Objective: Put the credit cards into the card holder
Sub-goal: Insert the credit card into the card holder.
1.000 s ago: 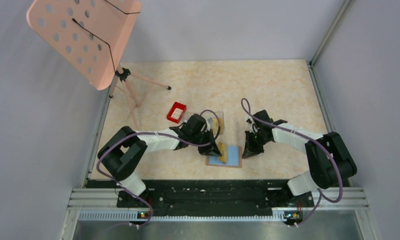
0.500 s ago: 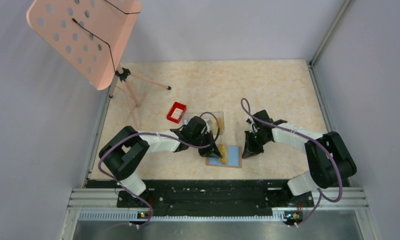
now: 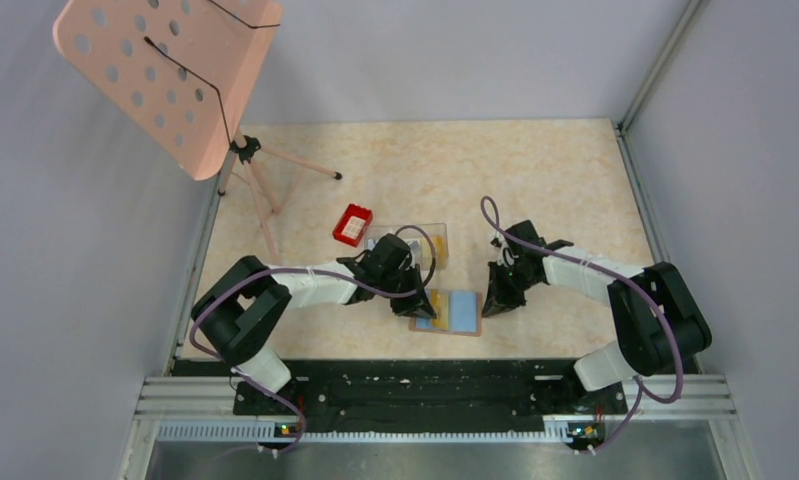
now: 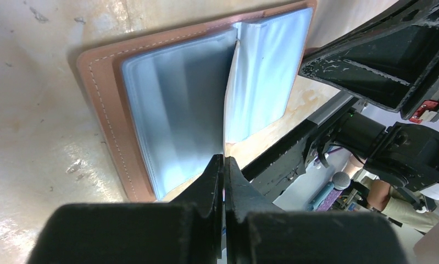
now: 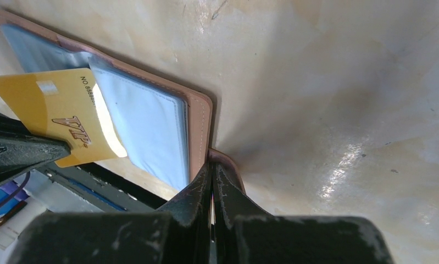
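The card holder (image 3: 463,312) lies open on the table near the front edge, tan border around blue lining. It also shows in the left wrist view (image 4: 104,110) and the right wrist view (image 5: 198,126). My left gripper (image 3: 422,305) (image 4: 223,159) is shut on a yellow credit card (image 5: 57,118) marked VIP. It holds the card on edge over the holder's left half. The card's far end sits at a clear sleeve (image 5: 145,129). In the left wrist view the card (image 4: 231,93) shows as a thin line. My right gripper (image 3: 493,303) (image 5: 212,165) is shut on the holder's tan tab (image 5: 228,160) at its right edge.
A small red tray (image 3: 352,225) and a clear plastic box (image 3: 433,238) stand just behind the left arm. A pink perforated stand (image 3: 170,75) on a tripod (image 3: 275,180) is at the back left. Grey walls close in the table on three sides.
My left gripper has moved the yellow card a little left and lower over the holder, so more blue lining shows. The right gripper has stayed on the tab.
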